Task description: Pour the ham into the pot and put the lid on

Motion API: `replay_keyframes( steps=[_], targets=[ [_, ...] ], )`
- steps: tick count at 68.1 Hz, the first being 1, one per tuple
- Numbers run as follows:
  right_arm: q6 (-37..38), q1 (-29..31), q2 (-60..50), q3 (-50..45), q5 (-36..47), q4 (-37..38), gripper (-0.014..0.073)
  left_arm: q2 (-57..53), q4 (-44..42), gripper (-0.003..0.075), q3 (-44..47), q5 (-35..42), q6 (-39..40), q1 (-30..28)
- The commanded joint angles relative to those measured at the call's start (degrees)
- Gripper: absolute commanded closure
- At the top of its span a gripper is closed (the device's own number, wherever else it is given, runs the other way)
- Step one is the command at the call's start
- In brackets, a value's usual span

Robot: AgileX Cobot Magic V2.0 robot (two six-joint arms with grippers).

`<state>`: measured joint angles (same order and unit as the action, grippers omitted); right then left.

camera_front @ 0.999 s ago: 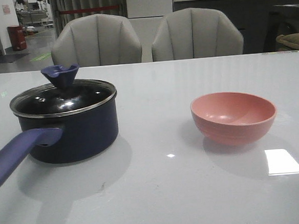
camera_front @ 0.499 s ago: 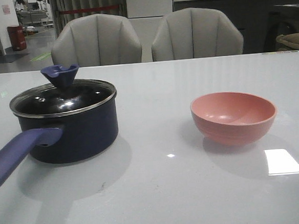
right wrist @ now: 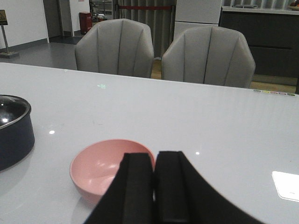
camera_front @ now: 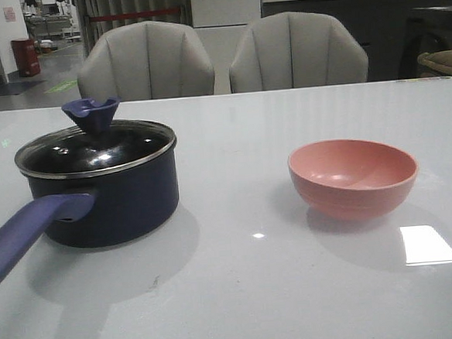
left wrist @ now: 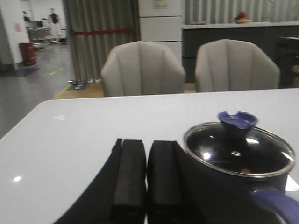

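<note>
Lid [camera_front: 94, 151] seated square on pot [camera_front: 107, 195], rim to rim, flared knob up, long handle angled toward the robot's left. Through the glass in the left wrist view, a small orange-brown fleck inside, probably ham [left wrist: 246, 171], though too small to be sure. Pink bowl [camera_front: 354, 176] well apart on the right side of table [camera_front: 242, 292], upright, nothing visible inside. Nothing shifted across the last second: pot, lid and bowl all exactly as before, no arm in the front view. Left gripper [left wrist: 147, 177] pressed shut, empty, drawn back from the pot; right gripper [right wrist: 154, 186] likewise shut and empty, drawn back short of the bowl. Judged from this stillness and layout: pouring and covering apparently done, both arms withdrawn, the left still moving.
</note>
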<state>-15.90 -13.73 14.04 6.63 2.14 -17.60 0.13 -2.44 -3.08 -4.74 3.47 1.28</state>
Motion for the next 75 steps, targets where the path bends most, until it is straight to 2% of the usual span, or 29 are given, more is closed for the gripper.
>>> replay_keyframes(
  steps=[1, 6, 9, 75],
  targets=[
    [-0.29, 0.03, 0.24, 1.68, 4.22, -0.09, 0.0440, -0.98, -1.17, 0.0607, 2.41, 10.21, 3.26, -2.58],
    [-0.29, 0.03, 0.24, 1.68, 4.22, -0.09, 0.0440, -1.65, -0.76, 0.0607, 4.73, 13.49, 3.28, -2.94],
    [-0.29, 0.03, 0.18, 1.68, 4.24, -0.09, 0.0440, -1.54, -0.76, 0.0607, 4.56, 11.37, 3.28, -2.81],
    [-0.29, 0.03, 0.19, 1.68, 4.24, -0.01, 0.0440, -1.54, -0.11, 0.0607, 4.57, 10.75, 3.28, -1.90]
  ],
)
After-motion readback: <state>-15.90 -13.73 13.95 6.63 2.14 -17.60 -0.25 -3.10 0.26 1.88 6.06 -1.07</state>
